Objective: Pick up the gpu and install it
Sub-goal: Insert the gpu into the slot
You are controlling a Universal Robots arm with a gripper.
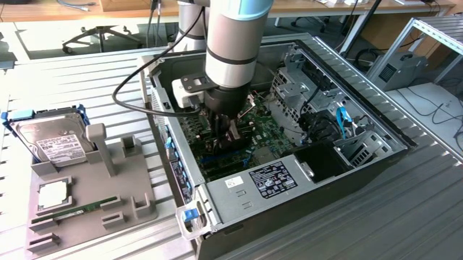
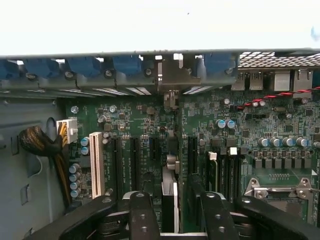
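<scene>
Down inside the open computer case (image 1: 340,97), the arm's gripper (image 2: 175,200) hangs low over the green motherboard (image 2: 250,130). Its two black fingers (image 2: 143,212) stand apart, with the gpu (image 2: 170,200) between them, seen edge-on as a thin upright card, seemingly no longer clamped. The card's long axis runs straight away from the fingers toward the case's rear wall, parallel to the black expansion slots (image 2: 134,160) either side, and it looks seated, or nearly so, in one of them; I cannot tell whether it is fully home.

On the counter (image 1: 87,76) at the exterior view's left, a grey holder (image 1: 108,206) carries a hard drive (image 1: 54,141) with a white label. A black label sits on the power supply (image 1: 271,181). Neither label's print is legible from here.
</scene>
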